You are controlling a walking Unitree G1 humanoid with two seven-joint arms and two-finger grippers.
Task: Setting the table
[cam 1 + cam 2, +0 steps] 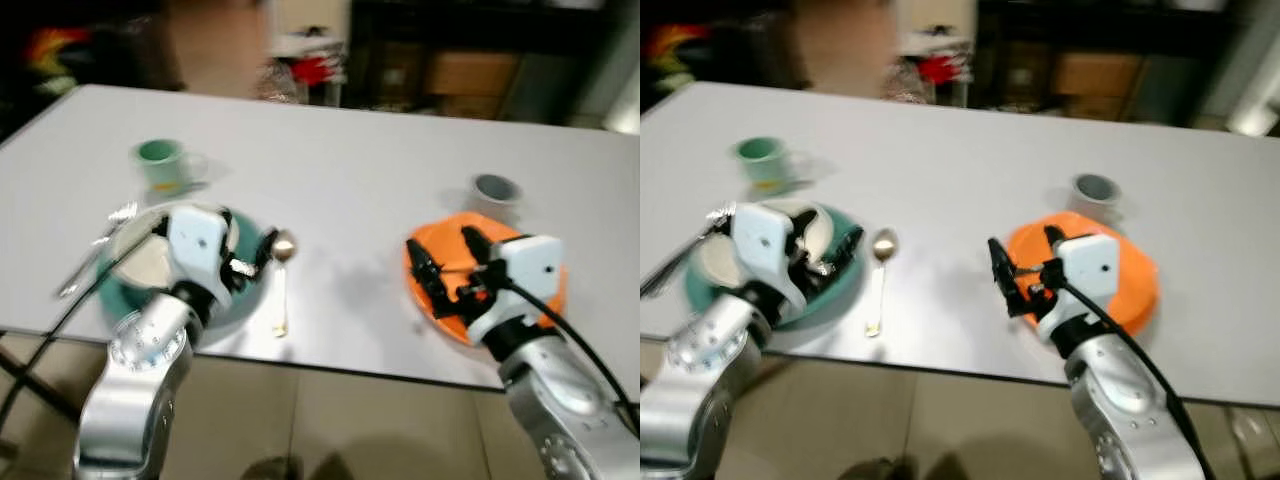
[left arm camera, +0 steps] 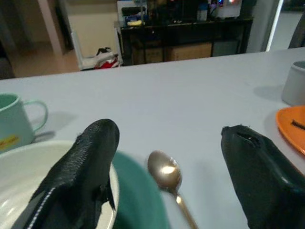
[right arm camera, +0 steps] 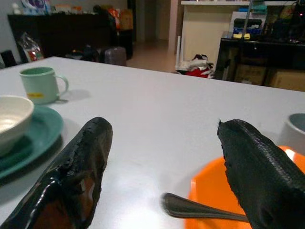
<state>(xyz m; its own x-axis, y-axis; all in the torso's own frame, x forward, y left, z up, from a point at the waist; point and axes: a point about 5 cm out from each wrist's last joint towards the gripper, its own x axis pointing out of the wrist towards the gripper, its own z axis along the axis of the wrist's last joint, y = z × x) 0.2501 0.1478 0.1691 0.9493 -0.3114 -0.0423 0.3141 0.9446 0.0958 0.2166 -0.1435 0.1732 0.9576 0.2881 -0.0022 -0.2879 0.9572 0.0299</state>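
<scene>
We hold both jaws apart: left gripper (image 1: pixel 262 250) over the teal plate (image 1: pixel 255 285) beside the spoon (image 1: pixel 282 280), right gripper (image 1: pixel 447 268) above the orange plate (image 1: pixel 440 250). To place the dark utensil (image 3: pixel 200 210) on the orange plate's left rim well, we should close low and squarely around its handle.

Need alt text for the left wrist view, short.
The open left gripper hovers over a white table, its black fingers framing a gold spoon beside a white bowl on a teal plate. A mint mug stands behind.
</scene>
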